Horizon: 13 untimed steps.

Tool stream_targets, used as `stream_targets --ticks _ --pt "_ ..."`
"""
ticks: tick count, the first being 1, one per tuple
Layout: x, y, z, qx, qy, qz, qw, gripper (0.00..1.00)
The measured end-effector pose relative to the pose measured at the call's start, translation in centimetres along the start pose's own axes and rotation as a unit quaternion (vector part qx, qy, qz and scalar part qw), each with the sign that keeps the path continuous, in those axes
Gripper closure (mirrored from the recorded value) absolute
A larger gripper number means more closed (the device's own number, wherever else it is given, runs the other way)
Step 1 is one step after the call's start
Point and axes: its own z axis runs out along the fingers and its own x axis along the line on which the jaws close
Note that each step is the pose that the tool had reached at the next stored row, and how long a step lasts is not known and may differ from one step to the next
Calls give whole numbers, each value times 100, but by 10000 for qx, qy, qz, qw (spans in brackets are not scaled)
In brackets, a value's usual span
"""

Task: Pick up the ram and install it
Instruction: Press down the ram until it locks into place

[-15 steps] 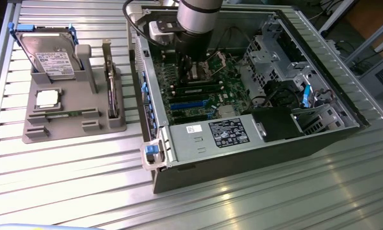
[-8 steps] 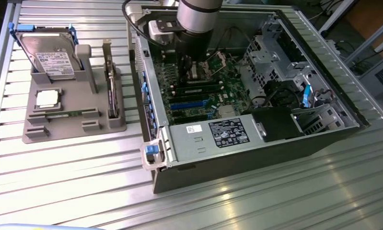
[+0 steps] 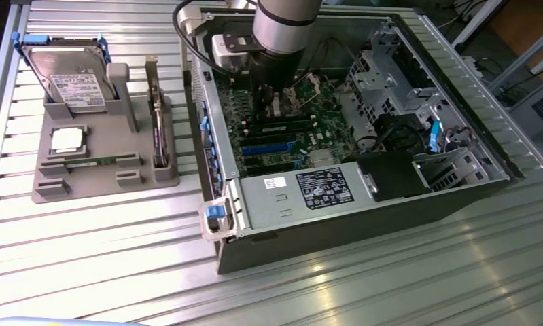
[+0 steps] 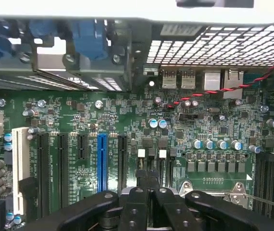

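A spare ram [image 3: 92, 162] is seen lying flat in a shallow slot near the front of a grey holder [image 3: 103, 185], in the exterior view's left part. Its green board and a pale label can be made out. In the same holder a square silver processor chip [image 3: 66, 139] is seated just behind the spare ram, a hard drive [image 3: 70, 78] is propped upright at the far end, and a dark expansion card [image 3: 159, 132] is stood on edge along the side nearest the computer case [image 3: 344, 227]. The holder and the case are set side by side on a ribbed metal table [image 3: 90, 272].

The ram being installed is in a motherboard slot right by the gripper [image 4: 149, 177], which is held inside the open case, above the motherboard [image 4: 127, 120]. In the wrist view its black fingers [image 4: 142, 180] are pressed together and nothing is seen clamped between them. Beyond the fingertips a row of long black slots and one blue slot [image 4: 102, 159] is shown, and a red and black twisted wire [image 4: 252, 82] is run across the board near the rear ports.

In the exterior view the arm [image 3: 285, 27] is lowered into the far half of the case, and a labelled power supply [image 3: 298, 190] is fitted along the near side.
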Motion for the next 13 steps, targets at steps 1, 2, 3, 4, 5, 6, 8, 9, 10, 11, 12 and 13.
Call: stream_targets --ticks 1,2,3,4,5,6,8,9,10,11,12,13 --pt "1 0 13 -3 -2 0 10000 90" --pt "2 0 30 -3 -7 -1 10000 90" --pt "2 0 54 -4 -15 -1 10000 90" --pt "2 0 69 -4 -21 -1 10000 90" --pt "3 0 79 -3 -31 -1 10000 90" --pt "5 1 75 -4 -35 -2 10000 90" --pt "-3 -4 0 7 -55 -2 10000 90" --pt "0 -11 -122 0 -45 -2 10000 90" --pt "0 -44 -125 -3 -46 -2 10000 90" --pt "1 -96 -126 -16 -46 -1 10000 90" --pt "3 -163 -126 -47 -46 -1 10000 90" --pt "5 -286 -127 -94 -47 -1 9999 90"
